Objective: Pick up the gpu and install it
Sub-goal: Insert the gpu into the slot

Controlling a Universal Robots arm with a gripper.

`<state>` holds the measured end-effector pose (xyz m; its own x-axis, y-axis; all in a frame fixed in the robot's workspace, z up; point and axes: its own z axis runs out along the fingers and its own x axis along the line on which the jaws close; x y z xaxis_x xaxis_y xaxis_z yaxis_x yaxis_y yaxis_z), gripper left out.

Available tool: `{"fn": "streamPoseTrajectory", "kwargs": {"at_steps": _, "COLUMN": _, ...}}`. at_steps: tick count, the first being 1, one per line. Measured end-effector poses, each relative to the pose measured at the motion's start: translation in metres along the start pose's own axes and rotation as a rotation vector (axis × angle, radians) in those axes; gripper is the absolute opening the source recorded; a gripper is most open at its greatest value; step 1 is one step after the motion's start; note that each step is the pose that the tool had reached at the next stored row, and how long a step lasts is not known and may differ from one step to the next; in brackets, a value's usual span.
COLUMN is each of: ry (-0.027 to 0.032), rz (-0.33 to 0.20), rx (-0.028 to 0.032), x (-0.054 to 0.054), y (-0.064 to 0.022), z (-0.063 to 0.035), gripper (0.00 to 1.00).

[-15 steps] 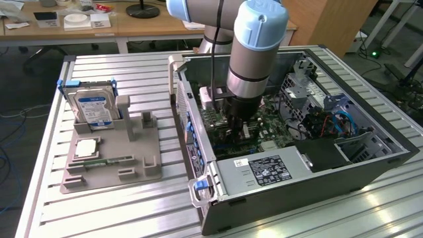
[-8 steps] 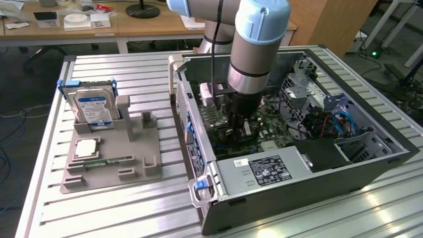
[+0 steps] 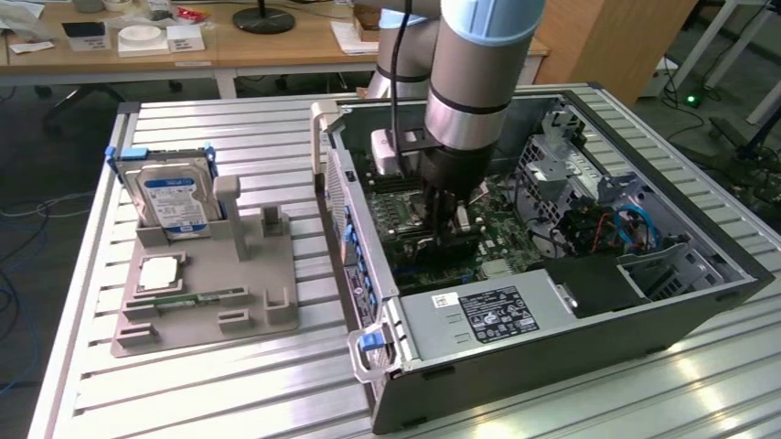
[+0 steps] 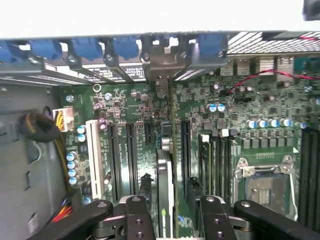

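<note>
Computer case (image 3: pixel 683 315): lay open on the slatted metal table (image 3: pixel 208 384), on the exterior view's right side.
Motherboard (image 4: pixel 125 110): green, sat inside the case, carrying black slots, one white slot (image 4: pixel 93 155) and rows of blue-topped capacitors.
CPU socket (image 4: pixel 262 187): stood empty under a metal frame.
Power supply (image 3: pixel 482 315): grey box with a label, at the case's near end.
Grey fixture tray (image 3: pixel 201 306): on the table, on the exterior view's left, apart from the case.
Hard drive (image 3: pixel 171 201): silver with a blue-white label, stood upright in the tray.
Wooden desks (image 3: pixel 183 55): behind the table.
</note>
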<state>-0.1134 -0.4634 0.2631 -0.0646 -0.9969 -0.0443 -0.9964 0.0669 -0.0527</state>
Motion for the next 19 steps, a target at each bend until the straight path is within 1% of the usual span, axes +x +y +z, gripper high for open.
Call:
{"fn": "streamPoseTrajectory", "kwargs": {"at_steps": 2, "ry": 0.0001, "rz": 0.0, "rx": 0.0007, "x": -0.0003, "y": -0.0003, "z": -0.0055, "gripper": 0.42}}
{"fn": "streamPoseTrajectory", "kwargs": {"at_steps": 6, "ry": -0.0002, "rz": 0.0, "rx": 0.001, "x": -0.0003, "y": -0.0003, "z": -0.0061, "gripper": 0.4}}
{"fn": "streamPoseTrajectory", "kwargs": {"at_steps": 7, "ry": -0.0001, "rz": 0.0, "rx": 0.0009, "x": -0.0003, "y": -0.0003, "z": -0.0061, "gripper": 0.34}}
{"fn": "streamPoseTrajectory", "kwargs": {"at_steps": 8, "ry": -0.0001, "rz": 0.0, "rx": 0.001, "x": -0.0003, "y": -0.0003, "z": -0.0061, "gripper": 0.34}}
{"fn": "streamPoseTrajectory", "kwargs": {"at_steps": 10, "ry": 0.0, "rz": 0.0, "rx": 0.0009, "x": -0.0003, "y": -0.0003, "z": -0.0062, "gripper": 0.22}}
{"fn": "streamPoseTrajectory", "kwargs": {"at_steps": 11, "ry": -0.0001, "rz": 0.0, "rx": 0.0009, "x": -0.0003, "y": -0.0003, "z": -0.0062, "gripper": 0.22}}
{"fn": "streamPoseTrajectory", "kwargs": {"at_steps": 12, "ry": -0.0001, "rz": 0.0, "rx": 0.001, "x": -0.0003, "y": -0.0003, "z": -0.0062, "gripper": 0.16}}
{"fn": "streamPoseTrajectory", "kwargs": {"at_steps": 13, "ry": -0.0001, "rz": 0.0, "rx": 0.0009, "x": -0.0003, "y": -0.0003, "z": -0.0062, "gripper": 0.16}}
{"fn": "streamPoseTrajectory", "kwargs": {"at_steps": 14, "ry": -0.0001, "rz": 0.0, "rx": 0.0009, "x": -0.0003, "y": -0.0003, "z": -0.0062, "gripper": 0.11}}
{"fn": "streamPoseTrajectory", "kwargs": {"at_steps": 19, "ry": -0.0001, "rz": 0.0, "rx": 0.0009, "x": -0.0003, "y": -0.0003, "z": -0.0062, "gripper": 0.11}}
